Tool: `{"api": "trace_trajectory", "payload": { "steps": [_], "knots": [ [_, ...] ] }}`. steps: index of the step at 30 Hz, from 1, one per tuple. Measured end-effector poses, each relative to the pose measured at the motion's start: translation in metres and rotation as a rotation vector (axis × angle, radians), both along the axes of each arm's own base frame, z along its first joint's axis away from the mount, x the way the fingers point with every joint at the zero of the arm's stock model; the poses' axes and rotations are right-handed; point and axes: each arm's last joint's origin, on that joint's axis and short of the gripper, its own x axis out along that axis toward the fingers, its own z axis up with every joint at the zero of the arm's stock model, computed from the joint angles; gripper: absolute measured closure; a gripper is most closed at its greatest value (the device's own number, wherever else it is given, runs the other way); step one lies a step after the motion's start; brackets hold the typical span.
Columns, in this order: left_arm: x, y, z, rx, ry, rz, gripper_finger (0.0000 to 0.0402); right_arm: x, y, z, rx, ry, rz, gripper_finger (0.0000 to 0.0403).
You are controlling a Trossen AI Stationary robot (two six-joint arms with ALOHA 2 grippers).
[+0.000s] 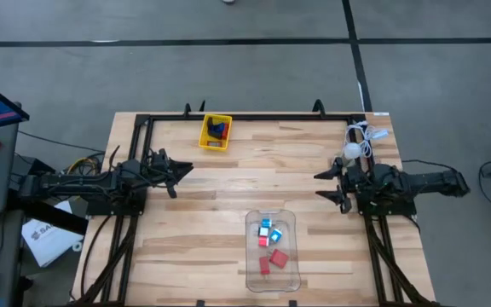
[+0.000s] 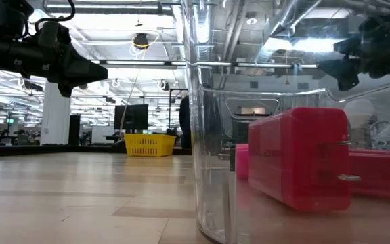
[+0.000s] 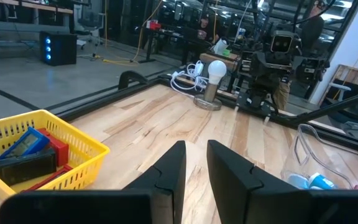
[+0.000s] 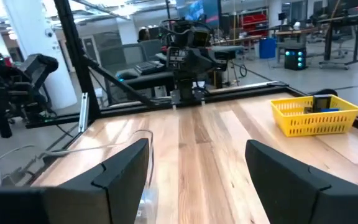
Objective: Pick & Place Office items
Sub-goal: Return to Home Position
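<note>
The office items lie in two containers. Red pieces (image 1: pixel 278 258) and white-and-cyan bits (image 1: pixel 269 228) rest on the floor of the clear bin (image 1: pixel 273 281) near the table's front; a red block (image 2: pixel 296 159) shows large in the low view. Blue, red and black pieces (image 3: pixel 27 149) lie in the yellow tray (image 1: pixel 205 136) at the far edge. My left gripper (image 1: pixel 184 170) hovers level at the left, with only a narrow gap between its fingers (image 3: pixel 196 165) and nothing in it. My right gripper (image 1: pixel 320 185) hovers level at the right, wide open (image 4: pixel 197 149) and empty.
A white round lamp (image 1: pixel 352 151) with a coiled cable stands at the far right corner, just behind my right arm. A black frame (image 1: pixel 254 117) runs around the table's edges. Bare wood (image 1: pixel 254 183) lies between the two grippers.
</note>
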Motion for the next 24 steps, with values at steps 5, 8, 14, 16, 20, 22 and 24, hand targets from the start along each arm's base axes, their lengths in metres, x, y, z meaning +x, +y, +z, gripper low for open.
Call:
{"api": "trace_trajectory", "payload": {
  "steps": [5, 8, 14, 16, 20, 22, 24],
  "knots": [
    [0.0, 0.0, 0.0, 0.0, 0.0, 0.0, 0.0339, 0.0, 0.001, 0.001, -0.018, -0.006, -0.023, 0.0143],
    [0.0, 0.0, 0.0, 0.0, 0.0, 0.0, 0.0339, 0.001, -0.002, 0.0, -0.032, 0.007, -0.054, 0.0143],
    [0.0, 0.0, 0.001, 0.001, -0.005, 0.0, 0.0339, 0.002, -0.004, -0.003, -0.044, 0.037, -0.034, 0.0143],
    [0.0, 0.0, 0.0, 0.001, -0.005, 0.0, 0.0339, 0.002, -0.005, -0.003, -0.05, 0.038, -0.045, 0.0143],
    [0.0, 0.0, 0.001, 0.001, -0.006, 0.0, 0.0339, 0.002, -0.009, -0.003, -0.051, 0.041, -0.066, 0.0143],
    [0.0, 0.0, 0.001, 0.001, -0.006, 0.0, 0.0339, 0.002, -0.01, -0.004, -0.032, 0.046, -0.067, 0.0143],
    [0.0, 0.0, 0.001, 0.001, -0.006, 0.0, 0.0339, 0.003, -0.012, -0.005, 0.006, 0.055, -0.081, 0.0143]
  ]
}}
